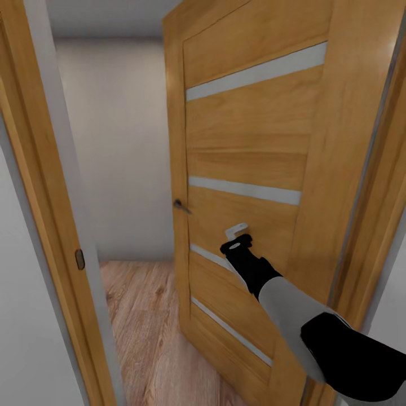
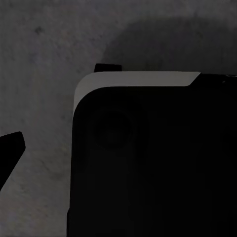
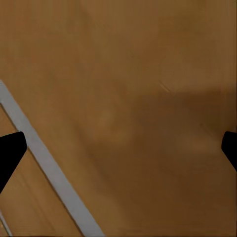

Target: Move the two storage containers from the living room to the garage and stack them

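The two storage containers are out of view. My right gripper (image 1: 239, 243) reaches forward to an orange-wood door (image 1: 254, 141) and sits in front of its face, away from its dark lever handle (image 1: 235, 230). In the right wrist view the right gripper (image 3: 118, 153) is open, its black fingertips (image 3: 10, 153) far apart, with only the door face and a grey strip (image 3: 49, 168) between them. Whether it touches the door I cannot tell. My left gripper (image 2: 118, 158) hangs over a dark grey mottled floor (image 2: 44, 54); one fingertip (image 2: 11, 148) shows at the picture's edge, set wide.
The door stands partly ajar, with a dark lever (image 1: 181, 206) on its free edge. The door frame (image 1: 51, 225) runs close on the left. Through the gap lie light wood planks (image 1: 141, 299) and a pale wall (image 1: 118, 152). My own dark body (image 2: 148, 163) shows below the left wrist.
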Available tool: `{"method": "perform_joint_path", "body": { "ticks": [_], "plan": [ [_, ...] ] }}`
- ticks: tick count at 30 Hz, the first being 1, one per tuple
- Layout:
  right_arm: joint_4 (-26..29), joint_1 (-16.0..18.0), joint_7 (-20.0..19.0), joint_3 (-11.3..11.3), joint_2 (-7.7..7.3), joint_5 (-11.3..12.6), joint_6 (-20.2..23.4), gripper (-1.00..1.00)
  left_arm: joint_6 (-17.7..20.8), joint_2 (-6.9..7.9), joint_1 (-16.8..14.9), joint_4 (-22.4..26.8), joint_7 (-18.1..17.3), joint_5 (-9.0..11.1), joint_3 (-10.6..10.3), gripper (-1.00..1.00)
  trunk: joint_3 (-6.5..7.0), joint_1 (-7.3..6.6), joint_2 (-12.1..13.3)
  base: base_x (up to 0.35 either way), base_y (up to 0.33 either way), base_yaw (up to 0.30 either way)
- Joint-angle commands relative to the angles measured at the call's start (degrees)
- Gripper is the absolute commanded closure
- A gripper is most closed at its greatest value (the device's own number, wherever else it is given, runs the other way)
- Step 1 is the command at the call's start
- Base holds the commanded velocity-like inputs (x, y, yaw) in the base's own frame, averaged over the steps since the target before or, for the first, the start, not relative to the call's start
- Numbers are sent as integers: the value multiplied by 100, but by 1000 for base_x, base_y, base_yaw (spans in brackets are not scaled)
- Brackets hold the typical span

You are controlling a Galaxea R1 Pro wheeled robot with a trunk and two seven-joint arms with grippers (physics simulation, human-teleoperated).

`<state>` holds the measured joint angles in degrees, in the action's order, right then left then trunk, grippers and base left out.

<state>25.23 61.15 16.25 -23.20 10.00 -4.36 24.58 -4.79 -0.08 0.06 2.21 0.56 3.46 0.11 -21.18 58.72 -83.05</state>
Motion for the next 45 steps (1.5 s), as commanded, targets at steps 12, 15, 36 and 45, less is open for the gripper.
{"method": "perform_joint_path", "body": {
  "ticks": [12, 15, 36, 45],
  "plan": [
    [455, 73, 508, -24, 0, -37, 61, -100, -13, -1, 2, 9, 6, 31, -2, -100, -7, 0, -3, 0, 0, 0],
    [591, 73, 486, -32, 0, -23, 105, -100, -13, -1, 2, 10, 6, 31, -2, -100, -7, 0, -3, 0, 0, 0],
    [902, 73, 321, -36, 0, -14, 938, -100, -13, -1, 2, 11, 6, 39, -2, -100, -7, 0, -3, 0, 0, 0],
    [897, 73, 309, -43, 0, -12, 944, -100, -13, -1, 2, 12, 6, 57, -2, -100, -7, 0, -3, 0, 0, 0]
  ]
}}
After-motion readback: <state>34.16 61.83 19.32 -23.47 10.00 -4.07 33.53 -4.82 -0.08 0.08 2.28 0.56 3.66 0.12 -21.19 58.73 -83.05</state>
